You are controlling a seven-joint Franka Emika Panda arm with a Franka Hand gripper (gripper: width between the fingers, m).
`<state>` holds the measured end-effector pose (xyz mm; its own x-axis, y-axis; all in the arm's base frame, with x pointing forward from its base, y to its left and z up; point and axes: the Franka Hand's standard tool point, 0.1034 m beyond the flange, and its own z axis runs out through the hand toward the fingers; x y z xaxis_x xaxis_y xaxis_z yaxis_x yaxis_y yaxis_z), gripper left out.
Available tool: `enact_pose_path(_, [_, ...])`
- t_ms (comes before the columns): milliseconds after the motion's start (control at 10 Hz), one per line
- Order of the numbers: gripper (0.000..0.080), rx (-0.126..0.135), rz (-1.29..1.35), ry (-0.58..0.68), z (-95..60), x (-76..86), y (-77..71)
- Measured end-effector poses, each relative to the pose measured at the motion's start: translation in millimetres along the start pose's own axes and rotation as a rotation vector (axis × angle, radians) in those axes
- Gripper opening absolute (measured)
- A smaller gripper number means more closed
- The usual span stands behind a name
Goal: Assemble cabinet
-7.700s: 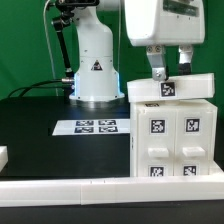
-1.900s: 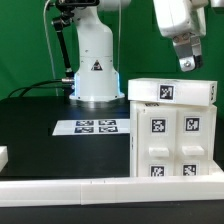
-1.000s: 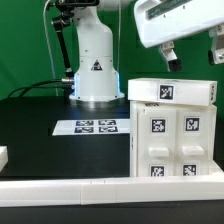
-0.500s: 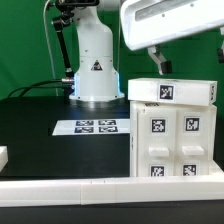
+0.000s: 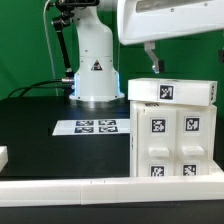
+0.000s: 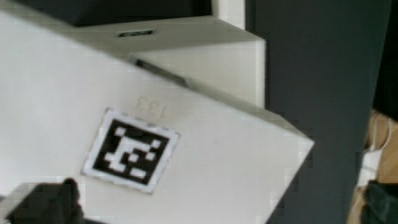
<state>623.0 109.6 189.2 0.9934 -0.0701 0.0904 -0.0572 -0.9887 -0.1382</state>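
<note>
In the exterior view we see the white boxy plastic cabinet standing on the black table at the exterior view's right. One dark finger of the pincer hangs just above its top. The pincer is spread.

In the wrist view we see a white cabinet panel with a square tag.

Showed up all in glossy white: a rounded, tapering base column marked with a black triangular emblem above a grey ring at the foot. Carried black cables down the exterior view's left side. Up top, loomed as a large boxy white wrist housing with a grey band along its upper part. Ended in slim dark fingers.
</note>
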Motion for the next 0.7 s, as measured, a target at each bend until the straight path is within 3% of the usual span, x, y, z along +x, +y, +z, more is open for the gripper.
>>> enact_pose_path(400, [0.0796, -0.014, -0.26, 0.001, 0.5, 0.7, 5.6])
enact_pose_path(700, [0.0796, -0.035, -0.626, -0.025, 3.3, -1.3, 14.4])
